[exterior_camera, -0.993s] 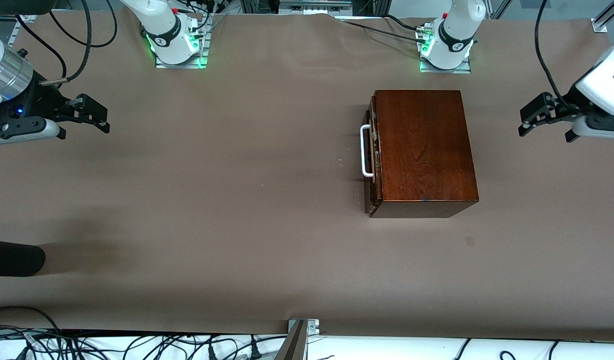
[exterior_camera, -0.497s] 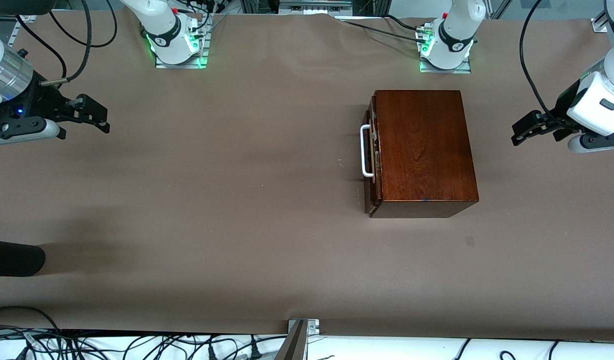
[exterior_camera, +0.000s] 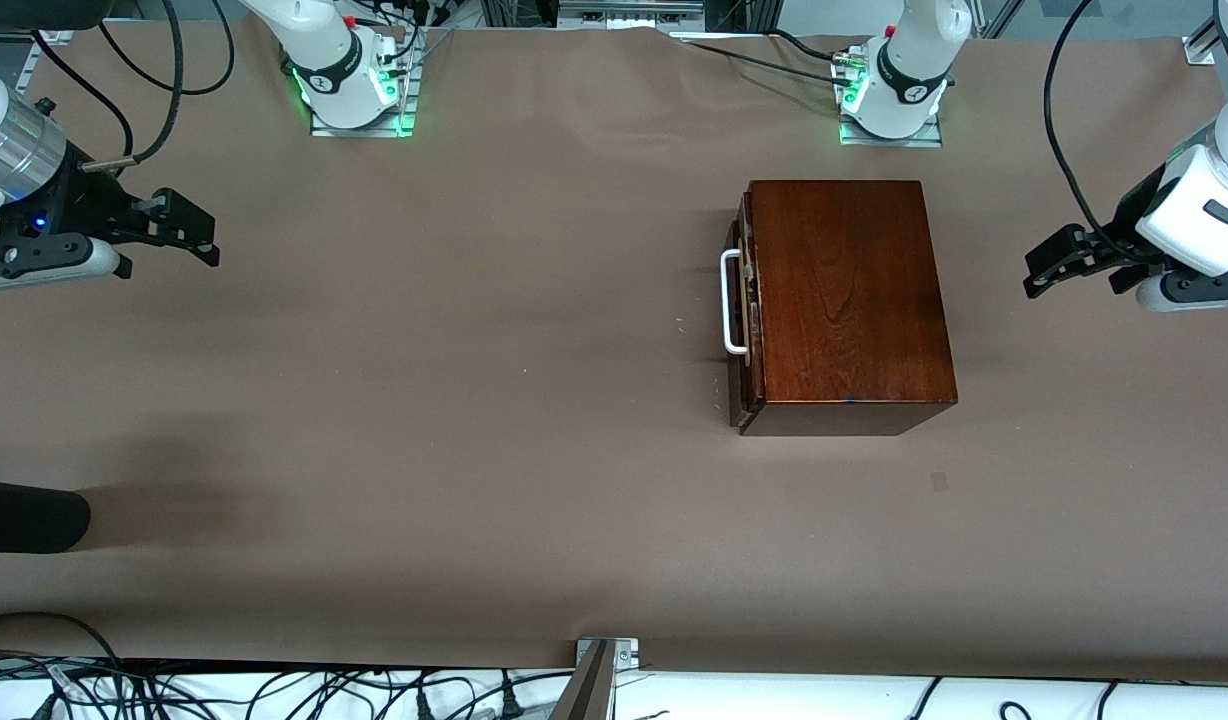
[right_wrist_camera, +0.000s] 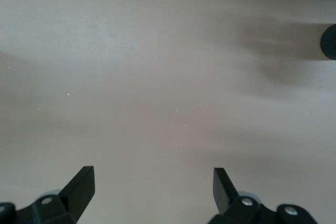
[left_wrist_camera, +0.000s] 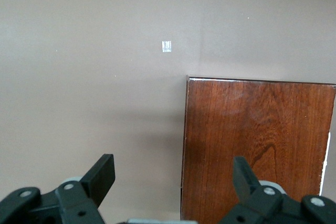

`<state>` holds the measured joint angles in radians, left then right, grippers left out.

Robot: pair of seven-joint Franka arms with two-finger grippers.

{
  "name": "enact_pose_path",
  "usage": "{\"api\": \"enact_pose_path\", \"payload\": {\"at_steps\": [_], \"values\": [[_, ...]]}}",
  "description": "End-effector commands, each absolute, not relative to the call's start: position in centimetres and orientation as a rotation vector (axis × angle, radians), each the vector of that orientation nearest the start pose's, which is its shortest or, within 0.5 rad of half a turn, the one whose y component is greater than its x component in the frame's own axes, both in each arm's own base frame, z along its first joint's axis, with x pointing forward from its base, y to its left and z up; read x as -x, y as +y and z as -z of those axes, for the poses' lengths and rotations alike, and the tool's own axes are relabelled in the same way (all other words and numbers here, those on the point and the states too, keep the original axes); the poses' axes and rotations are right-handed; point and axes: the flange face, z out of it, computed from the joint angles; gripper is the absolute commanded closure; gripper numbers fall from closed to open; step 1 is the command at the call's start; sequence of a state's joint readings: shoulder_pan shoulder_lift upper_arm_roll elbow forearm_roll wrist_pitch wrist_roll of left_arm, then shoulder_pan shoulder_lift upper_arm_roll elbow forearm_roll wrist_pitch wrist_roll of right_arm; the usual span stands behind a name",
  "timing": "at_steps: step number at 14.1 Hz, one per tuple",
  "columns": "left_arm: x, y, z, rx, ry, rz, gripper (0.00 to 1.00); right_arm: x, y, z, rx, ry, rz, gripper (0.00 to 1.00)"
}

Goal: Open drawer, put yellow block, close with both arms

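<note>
High front camera; wrist cameras face tabletop (exterior_camera: 474, 400).

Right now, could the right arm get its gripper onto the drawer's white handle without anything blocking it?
Probably yes. The white handle faces the right arm's end of the table, and only bare table lies between it and the right gripper, which is open and holds nothing. Whether the arm stretches that far is uncertain.

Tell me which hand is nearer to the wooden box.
Left. The left hand hangs open just past the wooden box at the left arm's end of the table; the right hand waits open at the right arm's end.
</note>
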<state>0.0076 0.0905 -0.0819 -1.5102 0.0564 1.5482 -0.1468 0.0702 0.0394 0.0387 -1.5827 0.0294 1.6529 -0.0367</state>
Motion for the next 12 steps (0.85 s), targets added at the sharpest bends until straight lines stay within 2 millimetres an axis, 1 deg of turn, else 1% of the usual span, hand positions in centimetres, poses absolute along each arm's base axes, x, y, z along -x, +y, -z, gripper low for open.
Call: {"api": "enact_pose_path", "payload": {"at_steps": [1,2,3,4,5,6,7,9,12], "values": [[-58.6,-1.4,-59.9,3.108,-0.068,-0.099,0.0,-57.1,6.3,-60.9,3.111,-0.242,0.037,0.0],[-58.9,-1.1,-59.7,3.11,-0.066,-0.105,0.0,-57.1,6.2,-60.9,3.111,-0.24,0.037,0.0],[-59.0,-0.9,-59.9,3.111,-0.068,-0.098,0.0,-57.1,6.2,-60.9,3.111,-0.24,0.037,0.0],[-59.0,-0.1,-59.9,3.111,-0.089,-0.098,0.0,-57.1,6.2,-60.9,3.111,-0.24,0.037,0.0],[-59.0,0.2,-59.8,3.111,-0.099,-0.1,0.0,-57.1,6.3,-60.9,3.111,-0.242,0.037,0.0],[-59.0,0.1,-59.8,3.108,-0.099,-0.098,0.0,-57.1,6.3,-61.0,3.111,-0.242,0.04,0.0],[-59.1,-0.5,-60.0,3.105,-0.083,-0.092,0.0,-57.1,6.3,-61.0,3.111,-0.242,0.04,0.0],[-59.3,-1.0,-60.4,3.107,-0.069,-0.075,0.0,-57.1,6.3,-61.0,3.111,-0.242,0.04,0.0],[-59.4,-0.6,-60.2,3.108,-0.081,-0.083,0.0,-57.3,6.4,-60.7,3.11,-0.252,0.033,0.0]]}}
